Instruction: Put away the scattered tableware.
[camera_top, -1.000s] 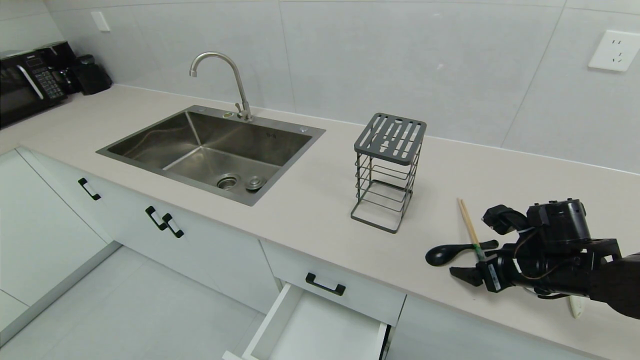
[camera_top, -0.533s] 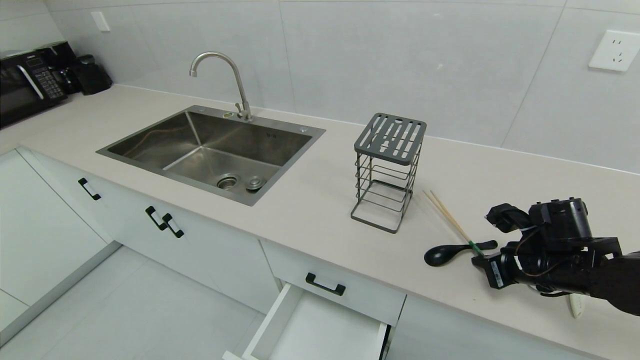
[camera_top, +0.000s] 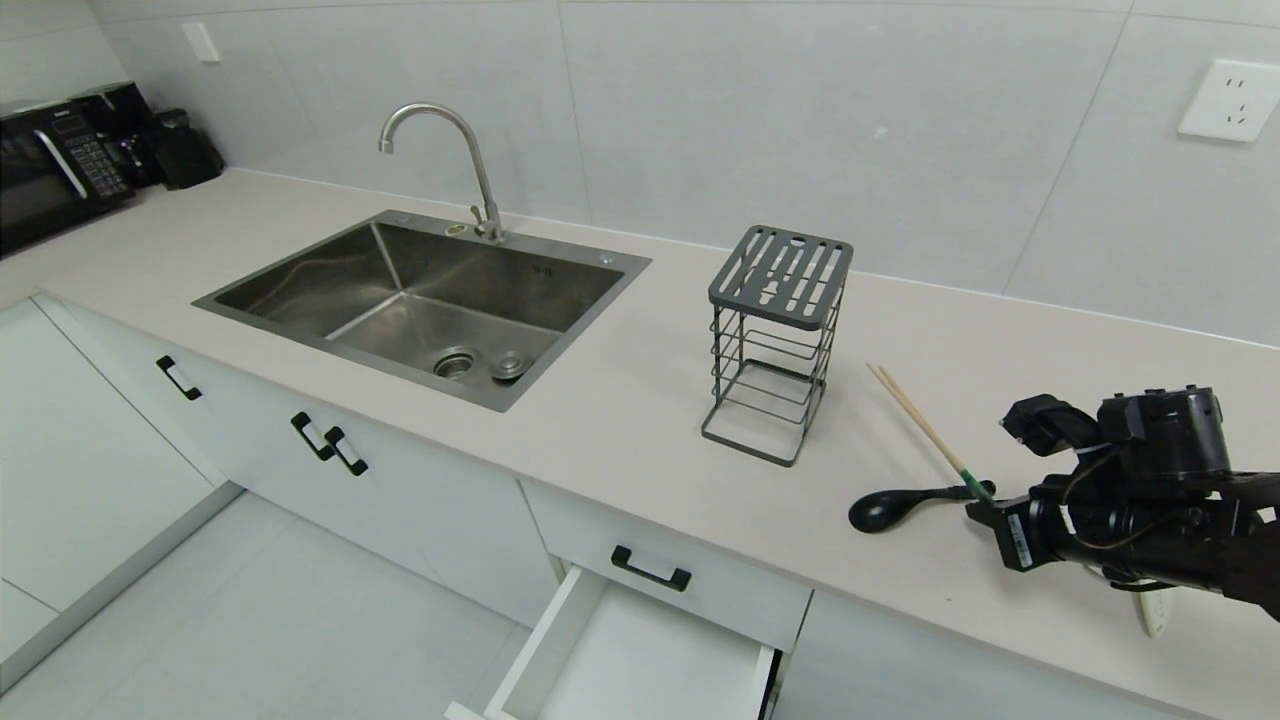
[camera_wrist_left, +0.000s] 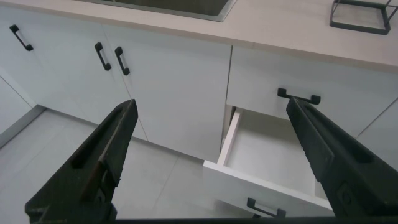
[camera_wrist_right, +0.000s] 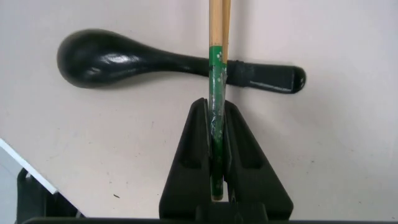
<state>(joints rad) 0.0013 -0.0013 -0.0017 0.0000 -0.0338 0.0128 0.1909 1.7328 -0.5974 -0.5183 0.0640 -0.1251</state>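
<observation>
Clamping the chopsticks (camera_top: 921, 421) in the right gripper (camera_top: 981, 496), now swung above the black spoon (camera_top: 880, 510), tips toward the wire rack (camera_top: 775, 340), ready for slotting.

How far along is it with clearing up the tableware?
Nothing looks put away yet: the wire rack stands empty. In hand: the right gripper is shut on a pair of chopsticks. Left: stowing those, then the black spoon lying on the counter.

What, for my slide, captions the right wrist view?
Right gripper clamps green-ended chopsticks over a black spoon on the countertop.
</observation>
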